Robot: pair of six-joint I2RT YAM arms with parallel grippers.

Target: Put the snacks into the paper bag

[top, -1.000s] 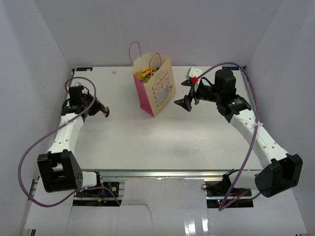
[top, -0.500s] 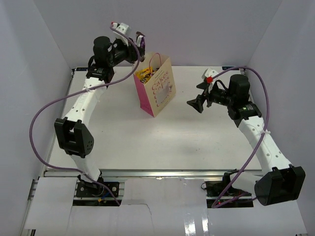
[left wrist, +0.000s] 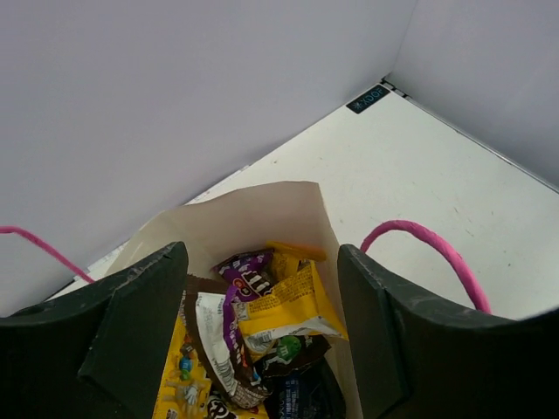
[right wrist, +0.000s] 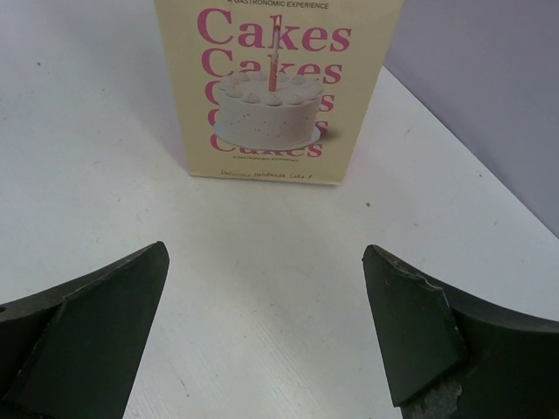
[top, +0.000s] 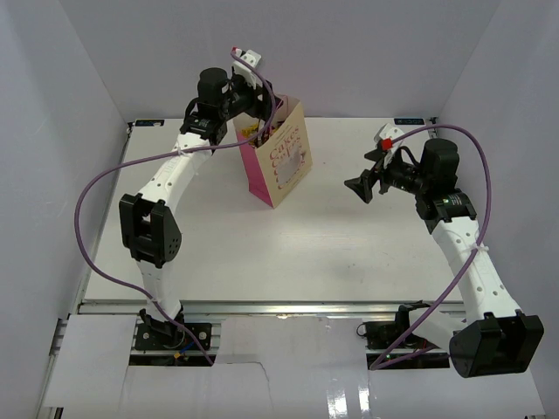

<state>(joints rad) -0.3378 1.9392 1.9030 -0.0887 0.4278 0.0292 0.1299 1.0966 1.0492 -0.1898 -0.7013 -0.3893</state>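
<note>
Beneath left pincer (left wrist: 262, 262), snacks (left wrist: 279, 312) inside paper bag (left wrist: 253, 209).

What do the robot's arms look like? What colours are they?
The left arm and the right arm are white tubes with chunky black joints. A purple cable loops beside each. The left pincer and the right pincer have dark wedge-shaped fingers. The right one has a small red dot.
</note>
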